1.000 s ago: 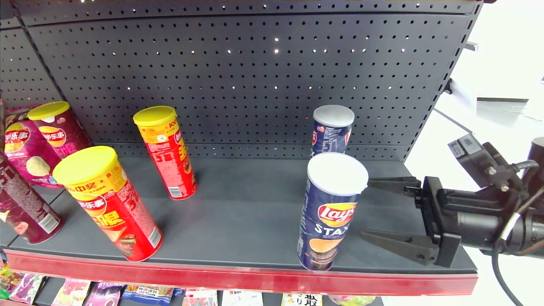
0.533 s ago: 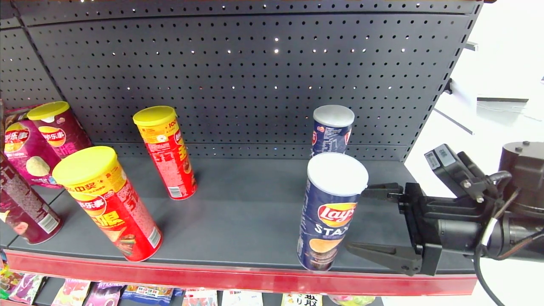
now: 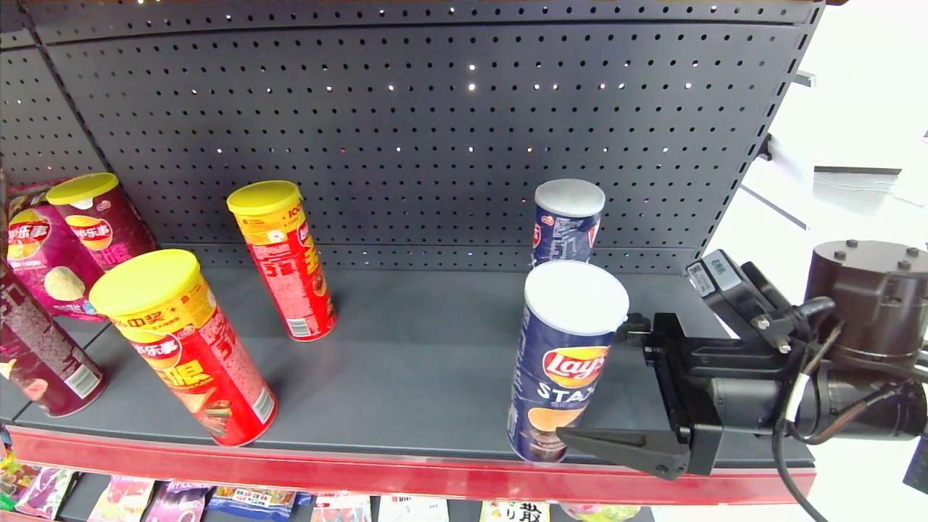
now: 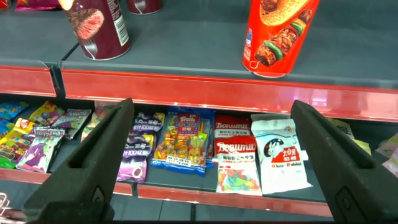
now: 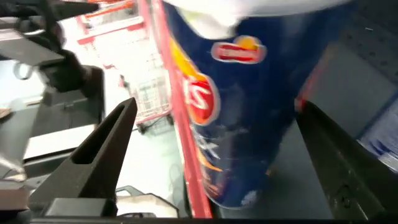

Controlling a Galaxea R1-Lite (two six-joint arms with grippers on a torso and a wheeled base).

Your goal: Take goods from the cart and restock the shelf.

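Blue with a white lid, the front can [image 3: 562, 377] stands upright on the right part of the shelf [image 3: 406, 377], close to its red front edge [image 3: 326, 470]. Your right gripper [image 3: 596, 380] comes in from the right at the height of this can's lower half, released and spread wide, with 1 finger on the near side of the can and the other behind it. You cannot tell from these views whether either finger touches it.

Straight behind it, near the perforated back panel [image 3: 406, 145], a second blue can [image 3: 568, 221] stands upright, apart from the first. Further left you have 2 red cans with yellow lids, 1 at the front [image 3: 185, 348] and 1 further back [image 3: 283, 261]. At the left end there is a maroon can with a yellow lid [image 3: 98, 217] and a darker can [image 3: 36, 348] at the picture's border.

Your left gripper [image 4: 211, 155] is also released, fingers wide apart, facing the snack bags [image 4: 183, 140] on the lower level under the red edge
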